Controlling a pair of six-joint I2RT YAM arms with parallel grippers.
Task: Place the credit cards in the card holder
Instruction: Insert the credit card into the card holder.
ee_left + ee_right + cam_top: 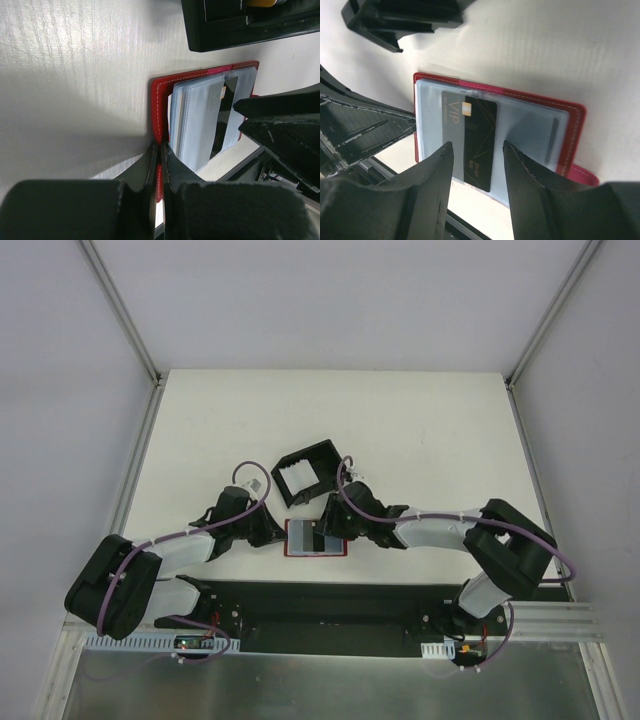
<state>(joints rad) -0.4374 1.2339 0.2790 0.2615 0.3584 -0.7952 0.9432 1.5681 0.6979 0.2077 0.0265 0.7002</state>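
Observation:
The card holder (316, 538), a red wallet, lies open on the table between both arms, its pale blue leaves facing up. A credit card (470, 140), grey and black with "VIP" on it, lies flat on those leaves; I cannot tell whether it is tucked in a sleeve. My right gripper (477, 145) hovers just over the card, open, with nothing between its fingers. My left gripper (160, 147) is shut on the card holder's red cover edge (159, 107). In the top view the left gripper (272, 535) is at the holder's left side and the right gripper (352, 530) at its right.
A black open-sided box (308, 472) stands just behind the wallet, close to both wrists; it also shows in the left wrist view (250, 25). The table's near edge and the black base rail (330, 605) lie right in front of the wallet.

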